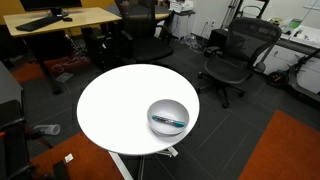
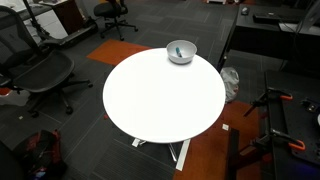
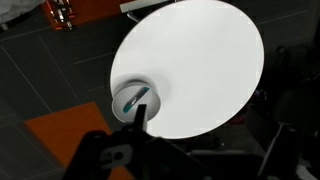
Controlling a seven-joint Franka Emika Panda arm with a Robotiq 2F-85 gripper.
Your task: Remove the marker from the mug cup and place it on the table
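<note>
- Claw (image 3: 138,128): one, seen only in the wrist view, as a dark blurred mass at the lower edge. A prong-like part of it points toward the mug cup. Its jaws stand fully open, and we see nothing in its hold. It hangs high above the desk, touching nothing. Neither exterior view shows it.
- Marker (image 3: 136,100): one, thin and short. It lies inside the mug cup, low against the curved inner wall. In an exterior view the marker (image 1: 169,120) shows a teal part. We judge the lift not yet begun.
- Mug cup (image 3: 120,95): one white bowl-shaped vessel with a pale rim and no handle visible. It stands upright near the desk's edge in both exterior views (image 1: 152,112) (image 2: 188,57).
- Desk (image 3: 205,60): round, white-topped, on a white pedestal. We see only the mug cup on it.
- Surroundings: black office chairs (image 1: 235,55) stand well apart from the desk, and an orange carpet patch (image 1: 285,150) lies beside its base.
- Hazard, the approach: the marker lies low in a curved vessel, so fingertips closing on it may strike the wall first and miss it.
- Hazard, the vessel: a sideways knock could slide the light mug cup over the nearby edge.
- Hazard, the grip: a shallow pinch on so thin a body may let it swivel or drop back in.
- Hazard, the release: let go from height, the marker may roll off the desk, so we would set it down near the centre.
</note>
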